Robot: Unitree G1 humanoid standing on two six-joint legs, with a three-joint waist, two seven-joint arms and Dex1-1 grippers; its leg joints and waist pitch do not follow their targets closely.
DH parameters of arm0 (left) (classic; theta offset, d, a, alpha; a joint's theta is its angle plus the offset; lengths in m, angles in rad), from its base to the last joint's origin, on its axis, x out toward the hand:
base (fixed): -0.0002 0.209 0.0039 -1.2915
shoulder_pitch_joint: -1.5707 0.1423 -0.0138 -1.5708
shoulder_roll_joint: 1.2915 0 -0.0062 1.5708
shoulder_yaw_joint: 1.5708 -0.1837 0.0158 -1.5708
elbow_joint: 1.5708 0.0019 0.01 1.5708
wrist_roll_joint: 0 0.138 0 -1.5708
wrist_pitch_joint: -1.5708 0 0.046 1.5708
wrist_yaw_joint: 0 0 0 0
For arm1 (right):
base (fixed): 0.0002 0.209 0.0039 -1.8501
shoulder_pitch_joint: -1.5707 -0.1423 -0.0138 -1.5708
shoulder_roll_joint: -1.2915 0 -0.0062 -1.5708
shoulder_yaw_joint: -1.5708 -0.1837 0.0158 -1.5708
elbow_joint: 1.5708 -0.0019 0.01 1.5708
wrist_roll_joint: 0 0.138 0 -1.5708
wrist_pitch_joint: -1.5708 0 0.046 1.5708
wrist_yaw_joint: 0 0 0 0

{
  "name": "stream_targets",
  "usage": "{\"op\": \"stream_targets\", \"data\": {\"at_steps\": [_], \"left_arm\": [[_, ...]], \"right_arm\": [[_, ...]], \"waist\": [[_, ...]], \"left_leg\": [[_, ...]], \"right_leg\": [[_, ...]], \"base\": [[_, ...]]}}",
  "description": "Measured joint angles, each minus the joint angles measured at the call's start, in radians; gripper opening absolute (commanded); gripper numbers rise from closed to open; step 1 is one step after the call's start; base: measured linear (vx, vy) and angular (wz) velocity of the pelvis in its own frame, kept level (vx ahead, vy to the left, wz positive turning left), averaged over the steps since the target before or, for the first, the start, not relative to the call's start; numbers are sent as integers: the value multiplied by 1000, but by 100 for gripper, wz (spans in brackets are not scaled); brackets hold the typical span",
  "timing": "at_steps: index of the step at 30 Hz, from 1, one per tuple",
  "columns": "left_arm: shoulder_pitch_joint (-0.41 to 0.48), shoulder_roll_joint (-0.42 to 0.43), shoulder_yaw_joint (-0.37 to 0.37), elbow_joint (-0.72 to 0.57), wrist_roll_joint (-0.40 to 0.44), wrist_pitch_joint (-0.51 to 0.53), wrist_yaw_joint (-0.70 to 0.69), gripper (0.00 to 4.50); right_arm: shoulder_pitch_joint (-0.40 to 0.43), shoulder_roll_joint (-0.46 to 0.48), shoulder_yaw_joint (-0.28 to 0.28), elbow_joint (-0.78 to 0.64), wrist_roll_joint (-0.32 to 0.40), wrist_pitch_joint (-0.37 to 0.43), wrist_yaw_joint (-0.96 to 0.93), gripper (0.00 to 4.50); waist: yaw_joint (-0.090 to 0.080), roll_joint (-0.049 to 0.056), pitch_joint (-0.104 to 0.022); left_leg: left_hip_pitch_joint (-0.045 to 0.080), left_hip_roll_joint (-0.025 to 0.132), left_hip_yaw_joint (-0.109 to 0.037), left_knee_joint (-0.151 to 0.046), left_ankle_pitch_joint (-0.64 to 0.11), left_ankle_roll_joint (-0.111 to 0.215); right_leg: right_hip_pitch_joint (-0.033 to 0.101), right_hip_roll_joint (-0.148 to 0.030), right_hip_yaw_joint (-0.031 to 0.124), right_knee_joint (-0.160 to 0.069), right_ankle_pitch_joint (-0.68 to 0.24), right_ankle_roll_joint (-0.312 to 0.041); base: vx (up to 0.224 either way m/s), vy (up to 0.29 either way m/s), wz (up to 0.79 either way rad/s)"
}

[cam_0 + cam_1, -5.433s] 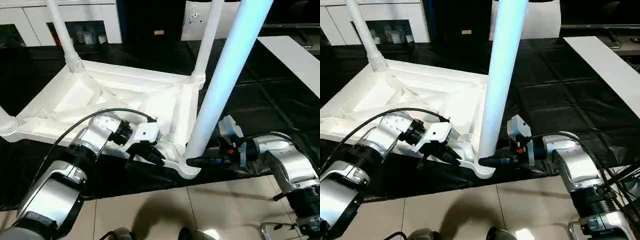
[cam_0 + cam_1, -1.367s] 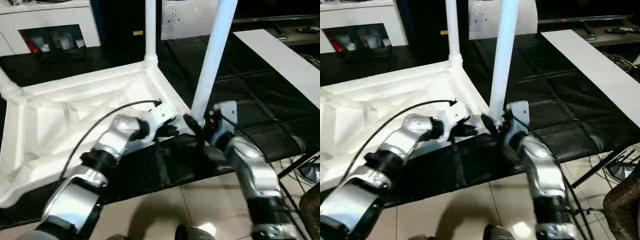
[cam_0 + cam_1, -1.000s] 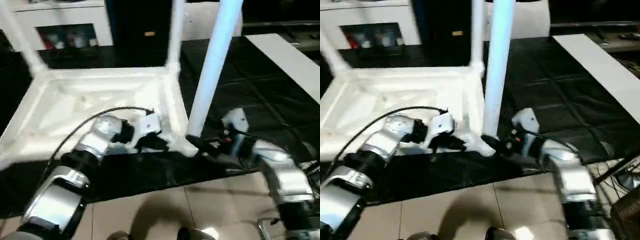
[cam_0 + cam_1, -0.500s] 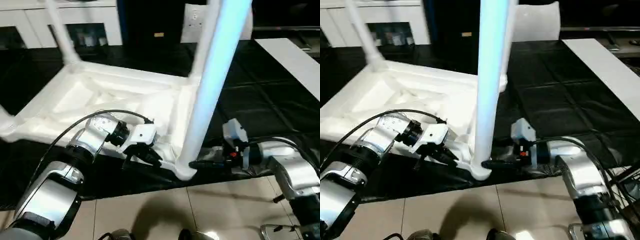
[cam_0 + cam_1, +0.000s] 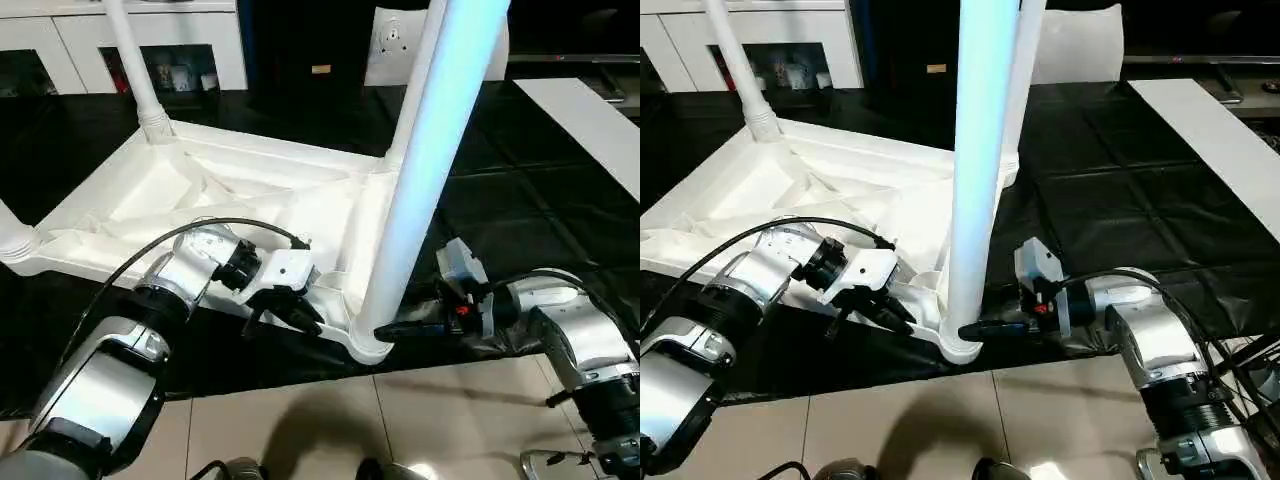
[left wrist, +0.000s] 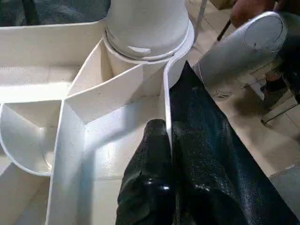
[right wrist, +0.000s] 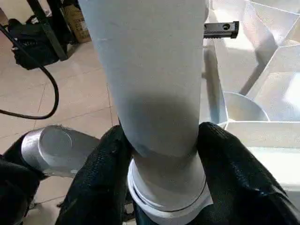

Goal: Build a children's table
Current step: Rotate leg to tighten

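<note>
The table top [image 5: 230, 200] is lying upside down on the black mat [image 5: 520, 190], ribs facing up, and legs are standing in its corner sockets. The near leg [image 5: 420, 170] is rising tall right in front of the camera, seated in the socket [image 5: 368, 345] at the near corner. A second leg [image 5: 135, 70] is standing at the far left corner, a third [image 5: 415, 80] is going up at the far right corner, and at the left edge the base of a fourth [image 5: 12, 240] is just peeking in.

The right gripper [image 7: 159, 154] is hugging the near leg low down, its black fingers [image 7: 101, 173] pressing on either side just above the socket collar. The left gripper [image 6: 164, 140] is pinching the rim of the table top beside that same corner, one finger inside the wall, the other outside, steadying it.

By the look of it, this is the closing stretch: all four corners seem filled, and the near leg appears to be the last one getting pushed or twisted home. What is left, most likely, is letting go and turning the table onto its feet.
</note>
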Motion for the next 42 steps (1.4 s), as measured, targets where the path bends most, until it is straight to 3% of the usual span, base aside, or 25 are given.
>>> {"op": "stream_targets", "data": {"at_steps": [7,9,12,17,19,24,27,28,31,34,38,42], "left_arm": [[0,-14,18,6,-5,31,-8,0],[11,-18,39,5,-12,78,22,0],[22,-18,68,1,-3,137,131,0],[23,-71,116,-4,13,281,300,0],[18,-126,146,-2,21,352,436,0],[-4,-225,181,11,29,443,669,0],[-12,-262,201,11,38,474,768,0],[-14,-268,204,11,42,479,784,0],[-18,-274,208,4,51,482,790,0],[-18,-271,199,-5,58,464,789,0],[-17,-250,174,-16,58,432,764,0],[-15,-221,170,-16,61,396,750,0]], "right_arm": [[24,3,-9,-22,24,40,-18,190],[69,38,-37,-61,28,74,-85,190],[112,114,-86,-96,19,111,-261,190],[115,225,-143,-120,-26,178,-533,190],[104,324,-192,-117,-71,202,-716,190],[18,448,-237,-44,-144,201,-997,190],[-39,501,-250,14,-171,184,-1116,190],[-49,508,-252,26,-174,175,-1135,190],[-50,521,-261,33,-178,146,-1149,259],[-39,524,-262,21,-178,122,-1141,269],[2,488,-257,-17,-166,103,-1059,305],[55,442,-205,-26,-125,101,-926,338]], "waist": [[3,0,0],[3,1,0],[-9,1,0],[-59,3,-1],[-77,3,-1],[-122,9,1],[-136,9,1],[-139,9,1],[-139,8,1],[-129,6,0],[-111,6,0],[-117,5,1]], "left_leg": [[0,0,0,0,0,0],[0,0,0,0,0,0],[5,0,0,0,-2,-8],[17,0,0,-2,0,-11],[17,1,-1,-3,0,-11],[13,3,-8,-3,-1,-10],[10,1,-8,-3,-3,-5],[9,0,-8,-3,-4,-4],[2,-2,-7,-3,-7,1],[0,-9,-5,-3,-7,6],[0,-3,-5,-6,-6,6],[-3,-1,-1,-5,-5,4]], "right_leg": [[0,0,0,0,0,1],[2,0,0,0,-1,2],[7,0,0,0,-1,2],[17,0,-4,-13,-2,4],[21,1,-8,-23,-2,4],[32,-2,-28,-54,-1,5],[31,-2,-24,-55,-1,5],[30,-2,-23,-55,0,5],[27,-2,-16,-49,8,5],[13,-2,0,-24,9,4],[6,2,-1,-15,4,3],[-3,3,1,-9,3,1]], "base": [[0,0,0],[0,0,0],[0,0,0],[0,0,0],[0,0,0],[0,0,0],[0,0,0],[0,0,0],[0,0,0],[0,0,0],[0,0,0],[0,0,0]]}}
